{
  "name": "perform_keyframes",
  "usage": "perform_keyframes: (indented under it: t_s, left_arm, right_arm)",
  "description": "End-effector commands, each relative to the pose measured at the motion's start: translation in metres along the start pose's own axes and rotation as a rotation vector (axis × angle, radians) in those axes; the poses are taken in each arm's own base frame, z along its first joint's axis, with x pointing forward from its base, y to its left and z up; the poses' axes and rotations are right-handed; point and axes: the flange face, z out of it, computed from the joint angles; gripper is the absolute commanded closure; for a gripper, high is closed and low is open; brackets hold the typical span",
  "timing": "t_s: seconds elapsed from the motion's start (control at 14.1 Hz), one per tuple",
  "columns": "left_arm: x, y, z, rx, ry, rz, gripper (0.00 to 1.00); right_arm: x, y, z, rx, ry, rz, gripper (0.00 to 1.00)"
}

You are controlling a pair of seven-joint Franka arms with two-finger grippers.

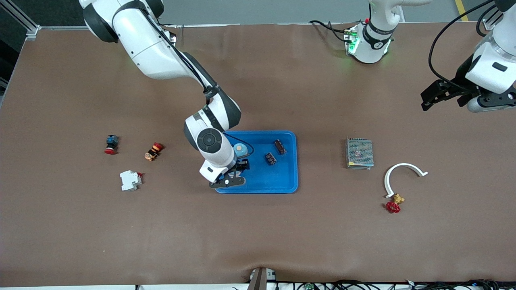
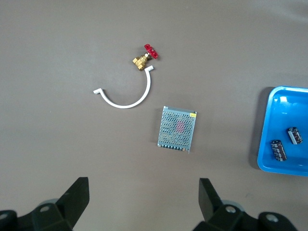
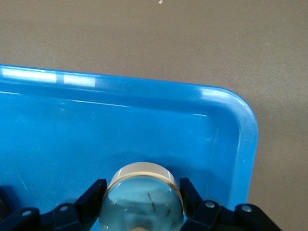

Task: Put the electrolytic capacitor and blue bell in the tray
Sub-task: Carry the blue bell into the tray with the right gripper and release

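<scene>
My right gripper [image 1: 236, 173] is low inside the bright-blue tray [image 1: 278, 177], by the tray corner nearer the front camera at the right arm's end. It is shut on the pale-blue bell [image 3: 142, 199], whose cream base ring faces the tray floor [image 3: 96, 125]. In the front view the bell shows plainly just above the fingers. Two dark electrolytic capacitors [image 1: 280, 146] [image 1: 270, 158] lie in the tray and also show in the left wrist view [image 2: 277, 150] [image 2: 294, 135]. My left gripper [image 1: 427, 100] [image 2: 144, 197] waits open and empty, up over the left arm's end of the table.
A grey mesh box [image 1: 359, 153] [image 2: 177, 128], a white curved piece [image 1: 397, 166] [image 2: 126, 106] and a brass valve with a red handle [image 1: 395, 203] [image 2: 146, 57] lie toward the left arm's end. Two red push buttons [image 1: 111, 144] [image 1: 153, 151] and a white breaker [image 1: 130, 180] lie toward the right arm's end.
</scene>
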Motion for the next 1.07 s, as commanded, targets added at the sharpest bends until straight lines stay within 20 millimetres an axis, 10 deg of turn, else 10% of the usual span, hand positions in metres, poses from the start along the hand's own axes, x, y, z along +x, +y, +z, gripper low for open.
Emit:
perform_keyframes:
  t_s: [0.0, 0.57, 0.71, 0.99]
  left_arm:
    - [-0.005, 0.003, -0.008, -0.018, -0.005, 0.029, 0.00]
    - [-0.009, 0.009, -0.013, -0.008, 0.002, 0.043, 0.00]
    - [-0.007, 0.008, -0.010, -0.008, -0.001, 0.041, 0.00]
    - [-0.006, 0.010, -0.009, -0.007, -0.001, 0.044, 0.00]
  right_arm:
    - [0.003, -0.004, 0.006, -0.013, 0.016, 0.005, 0.63]
    - [0.000, -0.007, 0.022, -0.012, 0.024, -0.003, 0.58]
    - [0.002, -0.004, 0.022, -0.011, 0.026, 0.001, 0.01]
    - [0.003, -0.002, 0.018, -0.011, 0.027, 0.001, 0.00]
